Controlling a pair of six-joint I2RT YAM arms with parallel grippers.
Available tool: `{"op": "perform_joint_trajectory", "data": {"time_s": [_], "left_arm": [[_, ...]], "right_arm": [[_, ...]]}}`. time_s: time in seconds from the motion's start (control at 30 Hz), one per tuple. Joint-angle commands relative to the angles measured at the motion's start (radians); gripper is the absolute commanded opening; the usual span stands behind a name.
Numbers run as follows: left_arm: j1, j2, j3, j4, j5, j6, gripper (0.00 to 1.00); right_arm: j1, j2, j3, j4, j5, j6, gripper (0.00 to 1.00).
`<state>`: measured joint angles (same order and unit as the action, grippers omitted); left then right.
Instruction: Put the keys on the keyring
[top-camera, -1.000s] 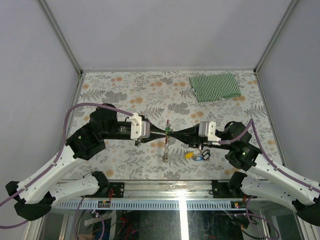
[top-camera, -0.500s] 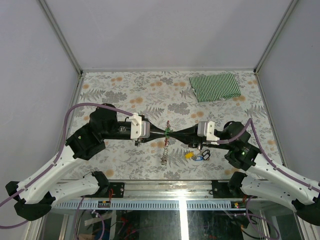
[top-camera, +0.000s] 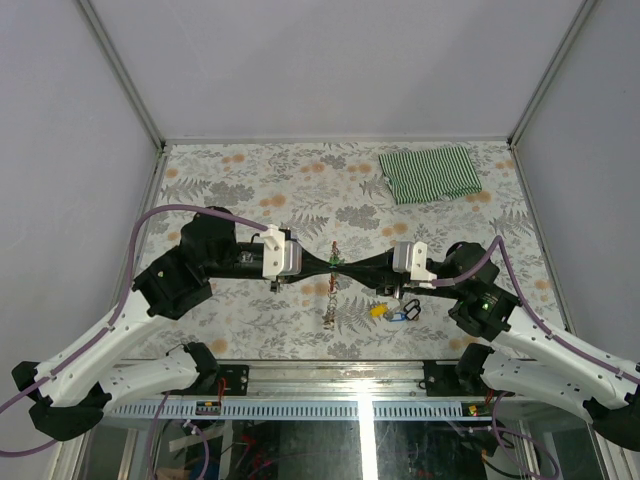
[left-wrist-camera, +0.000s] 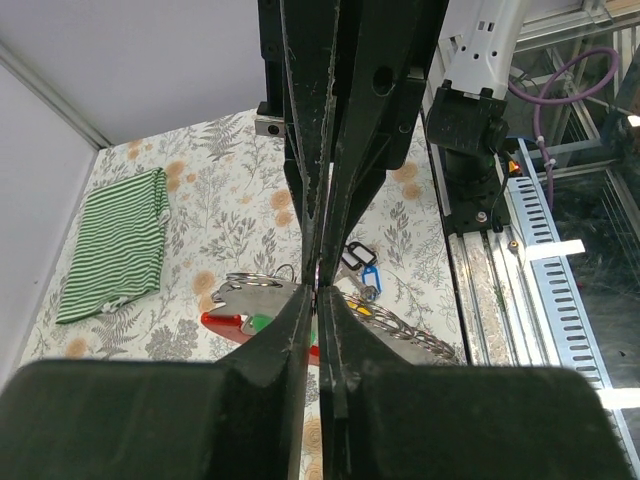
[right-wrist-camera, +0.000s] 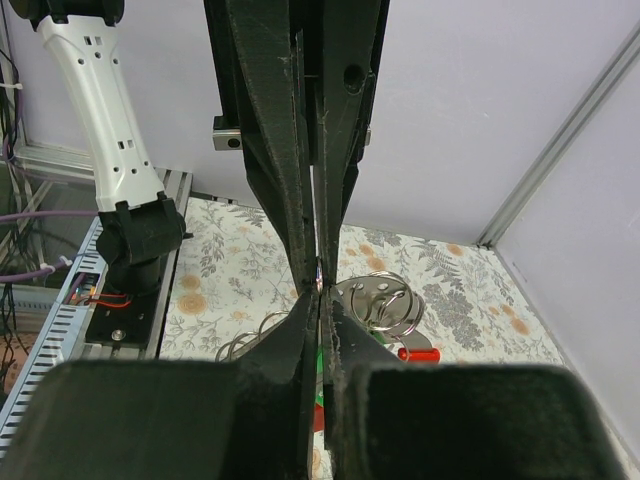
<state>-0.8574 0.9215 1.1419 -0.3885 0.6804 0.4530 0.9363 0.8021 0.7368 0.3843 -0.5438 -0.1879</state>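
Observation:
In the top view my left gripper and right gripper meet tip to tip above the table's middle, both shut. Between them hangs the keyring: its red clip on the far side, its silver chain dangling toward me. A green key sits right at the joined tips. The left wrist view shows the left gripper shut at the keyring, with the red clip, green key head and chain around it. The right gripper is shut with the green key showing between its fingers. A yellow key and a blue key lie on the table.
A small black loop lies beside the blue key. A green striped cloth lies at the back right. The floral table is walled on three sides, with a metal rail along the near edge.
The right arm's wrist has hardly moved. Both grippers stay shut and joined at the keyring. The keys on the table have not moved.

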Motion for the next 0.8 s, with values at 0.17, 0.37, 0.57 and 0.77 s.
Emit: {"op": "perform_joint_trajectory", "data": {"time_s": [0.17, 0.37, 0.57, 0.77], "left_arm": [[-0.005, 0.007, 0.029, 0.022, -0.003, 0.044, 0.00], [-0.006, -0.053, -0.047, 0.085, -0.028, 0.122, 0.00], [-0.006, -0.116, -0.134, 0.161, -0.028, 0.226, 0.00], [-0.005, -0.149, -0.182, 0.180, -0.040, 0.331, 0.00]], "right_arm": [[0.008, -0.007, 0.032, 0.110, -0.050, 0.026, 0.03], [0.007, -0.063, 0.026, 0.030, -0.011, -0.008, 0.33], [0.008, -0.165, -0.001, -0.100, 0.126, -0.063, 0.40], [0.007, -0.236, -0.083, -0.127, 0.274, -0.061, 0.40]]}}
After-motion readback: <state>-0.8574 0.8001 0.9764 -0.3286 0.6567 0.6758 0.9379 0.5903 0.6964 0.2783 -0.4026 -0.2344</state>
